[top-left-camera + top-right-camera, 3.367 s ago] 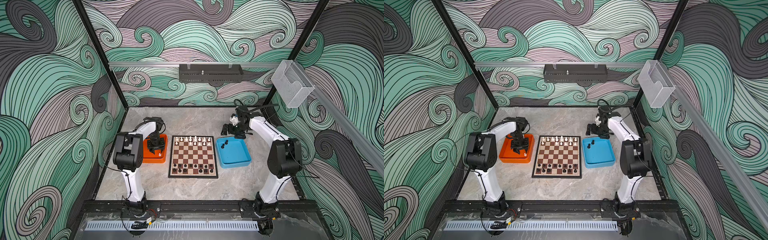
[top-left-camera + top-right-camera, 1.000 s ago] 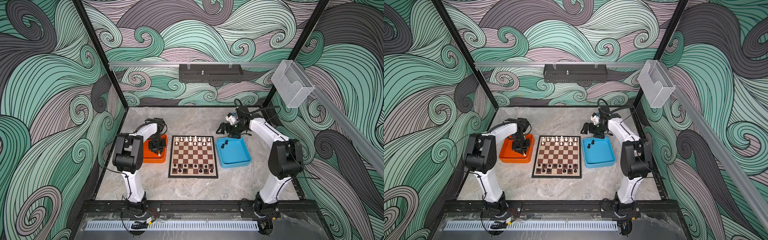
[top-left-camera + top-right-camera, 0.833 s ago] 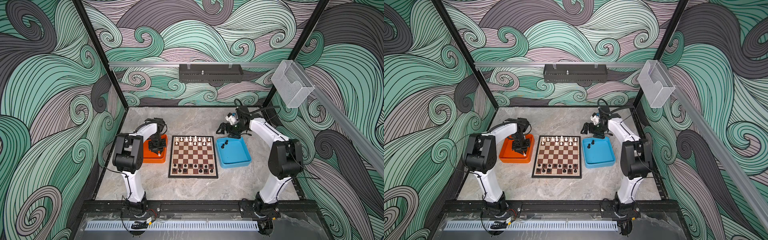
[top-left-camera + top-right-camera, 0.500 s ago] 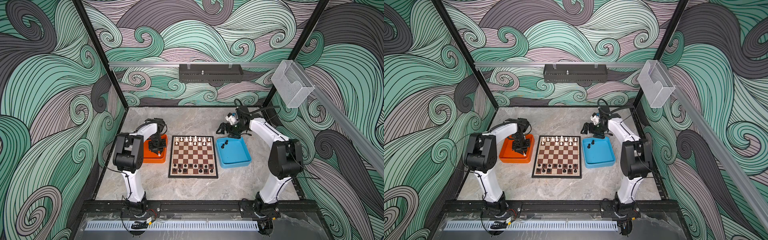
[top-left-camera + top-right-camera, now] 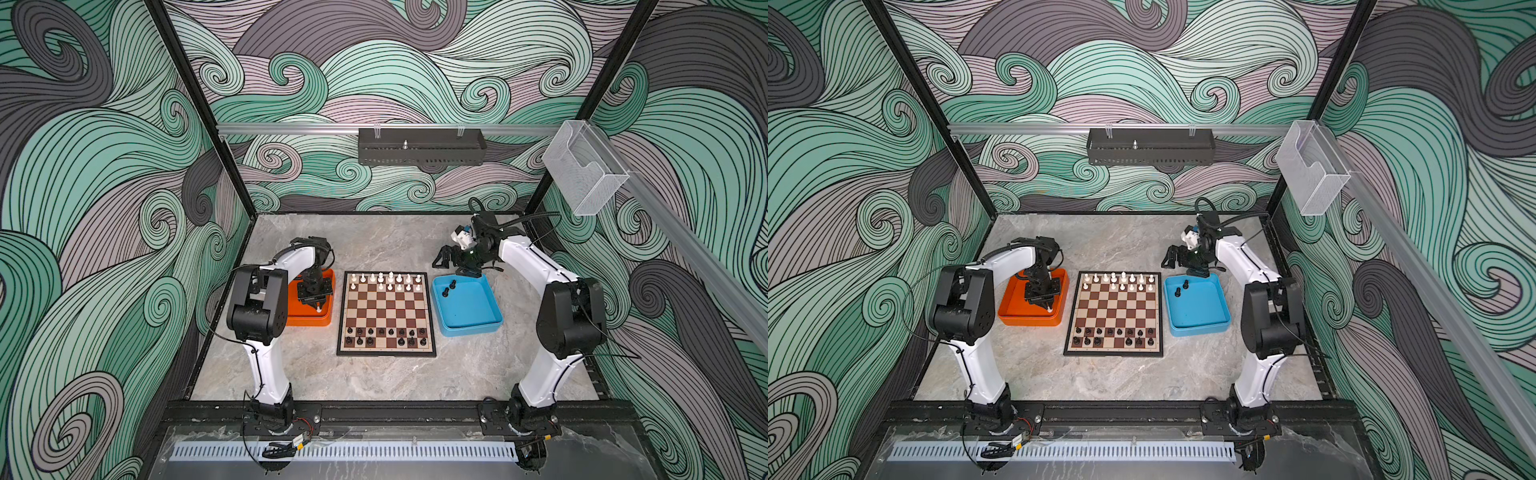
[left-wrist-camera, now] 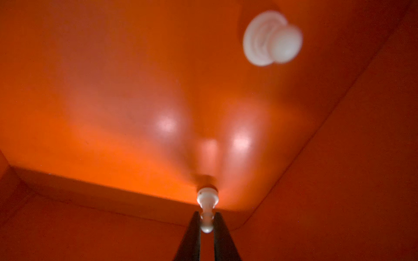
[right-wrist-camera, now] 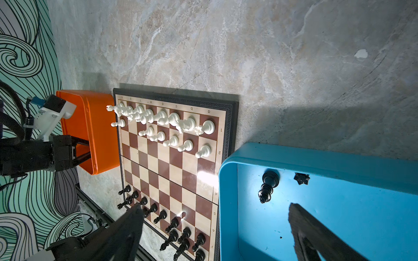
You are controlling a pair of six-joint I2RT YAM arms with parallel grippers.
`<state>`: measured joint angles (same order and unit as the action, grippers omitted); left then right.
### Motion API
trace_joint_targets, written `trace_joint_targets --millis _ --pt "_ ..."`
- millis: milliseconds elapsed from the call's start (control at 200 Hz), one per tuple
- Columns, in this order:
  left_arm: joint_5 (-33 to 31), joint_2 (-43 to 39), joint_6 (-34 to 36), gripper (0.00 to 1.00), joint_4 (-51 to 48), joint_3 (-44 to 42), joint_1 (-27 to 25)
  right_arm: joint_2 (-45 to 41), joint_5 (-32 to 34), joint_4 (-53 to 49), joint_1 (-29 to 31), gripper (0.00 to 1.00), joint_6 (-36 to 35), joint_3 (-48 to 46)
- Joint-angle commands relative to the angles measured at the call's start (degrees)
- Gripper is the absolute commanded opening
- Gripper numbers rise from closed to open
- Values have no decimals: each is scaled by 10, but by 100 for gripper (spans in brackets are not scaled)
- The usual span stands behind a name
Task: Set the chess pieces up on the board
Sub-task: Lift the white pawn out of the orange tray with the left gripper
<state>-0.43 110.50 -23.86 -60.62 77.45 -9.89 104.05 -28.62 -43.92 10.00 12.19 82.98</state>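
Now left gripper point(image 6: 207, 218) pinches one white pawn point(image 6: 207, 198); right gripper point(image 7: 214, 209) gapes empty near two black pieces point(image 7: 267, 187).

Swirling teal-and-grey wave-patterned walls point(image 5: 104, 166) around a marbled grey tabletop point(image 5: 374, 376)

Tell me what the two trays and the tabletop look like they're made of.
Orange tray: probably moulded plastic, smooth semi-gloss; light glare spreads softly on its floor. Blue tray: same look, rounded corners, bright sheen. Tabletop: marble-patterned, grey-beige veining, fairly matte; stone or printed laminate, can't tell.
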Motion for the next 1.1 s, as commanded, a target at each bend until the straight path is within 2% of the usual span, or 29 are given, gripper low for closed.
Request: trace_joint_targets --millis 0,1096 --pt "-4 -3 -5 14 -10 2 -4 -11 7 -6 -3 100 -6 -3" --pt "-28 -47 25 15 -121 118 -9 -23 6 -8 -2 100 -3 -5"
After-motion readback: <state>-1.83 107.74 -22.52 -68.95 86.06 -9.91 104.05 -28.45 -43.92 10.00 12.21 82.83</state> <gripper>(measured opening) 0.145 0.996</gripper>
